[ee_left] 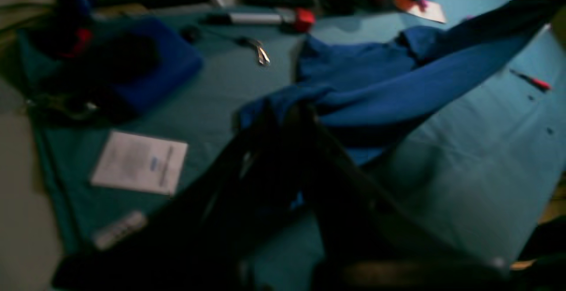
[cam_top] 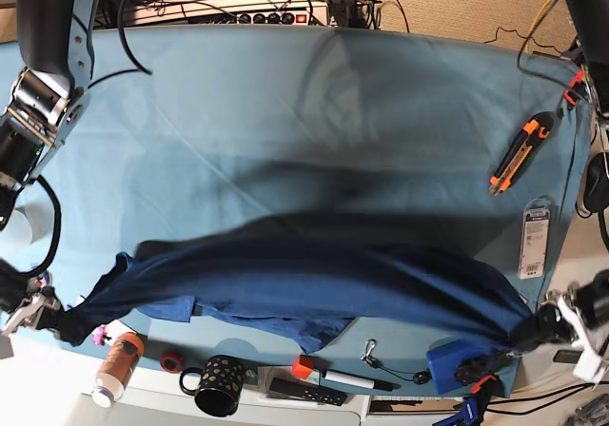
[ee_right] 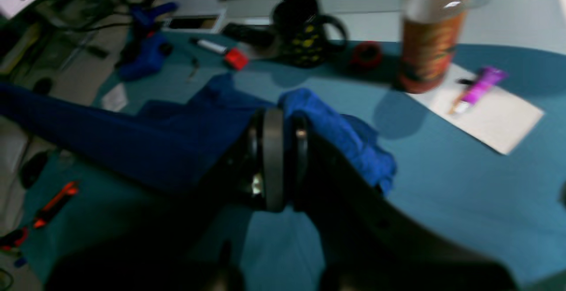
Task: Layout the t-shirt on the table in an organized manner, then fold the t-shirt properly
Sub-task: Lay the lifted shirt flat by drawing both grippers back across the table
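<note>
The dark navy t-shirt (cam_top: 304,283) is pulled out in a long band across the near part of the teal-covered table (cam_top: 285,112). It is held up at both ends, and part of it sags onto the cloth. My left gripper (cam_top: 528,333) is shut on the shirt's right end. In the left wrist view its fingers (ee_left: 287,118) pinch the fabric (ee_left: 376,78), which runs up to the right. My right gripper (cam_top: 68,323) is shut on the shirt's left end. In the right wrist view its fingers (ee_right: 276,123) clamp bunched fabric (ee_right: 132,136).
An orange bottle (cam_top: 116,361), a black mug (cam_top: 214,383), a red-capped marker (cam_top: 328,374) and a metal clip (cam_top: 369,352) lie along the near edge. A blue pad (cam_top: 457,364) sits by my left gripper. An orange box cutter (cam_top: 519,152) lies at the right edge.
</note>
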`<state>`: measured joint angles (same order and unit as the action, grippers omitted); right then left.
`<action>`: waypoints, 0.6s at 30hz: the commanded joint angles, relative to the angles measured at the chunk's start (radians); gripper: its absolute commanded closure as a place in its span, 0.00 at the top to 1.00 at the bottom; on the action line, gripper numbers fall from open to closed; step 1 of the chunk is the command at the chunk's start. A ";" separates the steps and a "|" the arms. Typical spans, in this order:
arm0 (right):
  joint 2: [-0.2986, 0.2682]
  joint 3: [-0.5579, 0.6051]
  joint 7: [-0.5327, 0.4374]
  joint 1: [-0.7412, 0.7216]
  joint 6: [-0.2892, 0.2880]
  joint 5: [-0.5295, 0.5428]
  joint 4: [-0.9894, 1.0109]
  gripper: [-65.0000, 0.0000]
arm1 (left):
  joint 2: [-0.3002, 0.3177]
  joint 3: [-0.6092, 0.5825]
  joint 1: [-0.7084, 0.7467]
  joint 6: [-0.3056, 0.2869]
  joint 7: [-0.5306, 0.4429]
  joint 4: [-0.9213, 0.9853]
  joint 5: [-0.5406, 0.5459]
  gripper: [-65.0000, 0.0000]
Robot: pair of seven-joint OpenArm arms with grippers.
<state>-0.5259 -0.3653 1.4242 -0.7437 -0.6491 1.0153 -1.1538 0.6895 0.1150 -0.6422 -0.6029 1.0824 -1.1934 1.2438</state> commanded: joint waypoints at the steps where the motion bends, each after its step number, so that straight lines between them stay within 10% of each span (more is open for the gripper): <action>1: -0.018 -0.003 -0.028 -0.026 -0.010 0.046 -0.019 0.00 | 0.023 0.028 -0.016 -0.001 -0.010 -0.014 0.046 0.00; 18: -0.017 -0.003 -0.028 0.269 -0.042 0.285 -0.019 0.00 | 0.023 0.204 0.261 -0.084 0.091 -0.013 0.240 0.00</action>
<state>-0.5224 -0.3641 1.4189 -0.4469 -0.6823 1.2655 -1.1564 0.6868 0.3096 -0.3576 -0.6823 1.1870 -1.1938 1.4567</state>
